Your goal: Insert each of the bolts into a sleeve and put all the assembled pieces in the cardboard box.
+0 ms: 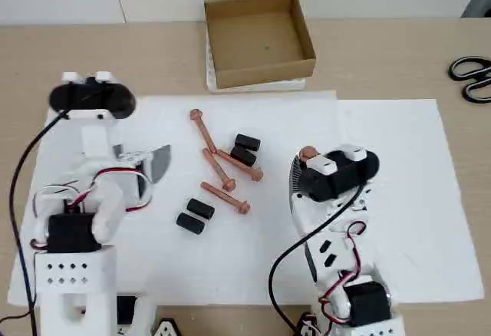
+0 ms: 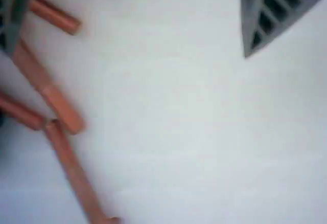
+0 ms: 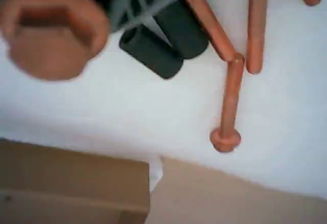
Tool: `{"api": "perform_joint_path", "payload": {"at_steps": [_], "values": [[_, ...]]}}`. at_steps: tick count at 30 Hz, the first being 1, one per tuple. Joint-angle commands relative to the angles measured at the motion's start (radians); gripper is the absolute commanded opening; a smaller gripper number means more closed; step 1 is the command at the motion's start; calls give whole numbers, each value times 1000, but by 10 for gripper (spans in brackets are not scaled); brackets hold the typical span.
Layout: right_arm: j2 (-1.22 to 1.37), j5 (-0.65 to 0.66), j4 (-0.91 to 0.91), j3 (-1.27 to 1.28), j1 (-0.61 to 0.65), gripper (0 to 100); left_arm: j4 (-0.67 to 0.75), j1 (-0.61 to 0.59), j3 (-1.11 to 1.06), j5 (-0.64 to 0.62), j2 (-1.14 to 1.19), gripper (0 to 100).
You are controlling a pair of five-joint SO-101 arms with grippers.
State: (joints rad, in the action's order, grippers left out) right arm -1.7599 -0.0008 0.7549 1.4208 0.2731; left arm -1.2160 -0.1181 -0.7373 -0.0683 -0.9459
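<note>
Several copper-coloured bolts lie in a loose heap on the white paper mid-table. Two black sleeves lie beside them and two more sleeves nearer the front. My right gripper hangs just right of the heap, shut on a bolt whose round head looms close to the camera. The left gripper stands open left of the heap, grey fingers wide apart over bare paper, with bolts off to one side. The cardboard box stands open at the back centre.
Black-handled scissors lie at the table's right edge. The white paper covers the middle of the table, with bare room on its right part. A white sheet pokes out under the box. The box wall is near the right gripper.
</note>
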Motion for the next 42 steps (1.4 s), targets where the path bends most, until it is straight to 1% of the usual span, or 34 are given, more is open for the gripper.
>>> {"api": "perform_joint_path", "payload": {"at_steps": [1, 4, 9, 14, 17, 22, 27, 30, 34, 38, 42], "values": [[105, 2, 47, -218, -21, 3, 0, -69, 58, 38, 14, 272], [306, 2, 42, -393, -21, 3, -5, -101, 81, 40, 66, 272], [750, 2, -58, -726, -33, 3, 0, -164, 93, 37, 175, 272], [1214, 2, -170, -1097, -74, 3, -2, -227, 91, 37, 198, 272], [1497, 2, -199, -1343, -93, 3, -5, -233, 87, 37, 198, 272], [1965, 2, -189, -1763, -111, 3, -6, -233, 85, 35, 198, 271], [2361, 2, -189, -2130, -122, 3, -6, -233, 85, 35, 199, 270], [2534, 2, -188, -2308, -119, 3, -6, -233, 85, 35, 199, 270], [2694, 2, -188, -2480, -108, 3, -6, -233, 85, 35, 201, 269], [2790, 3, -188, -2570, -102, 4, -6, -232, 85, 35, 201, 269], [2839, 3, -188, -2608, -104, 4, -6, -232, 85, 35, 201, 269]]}}
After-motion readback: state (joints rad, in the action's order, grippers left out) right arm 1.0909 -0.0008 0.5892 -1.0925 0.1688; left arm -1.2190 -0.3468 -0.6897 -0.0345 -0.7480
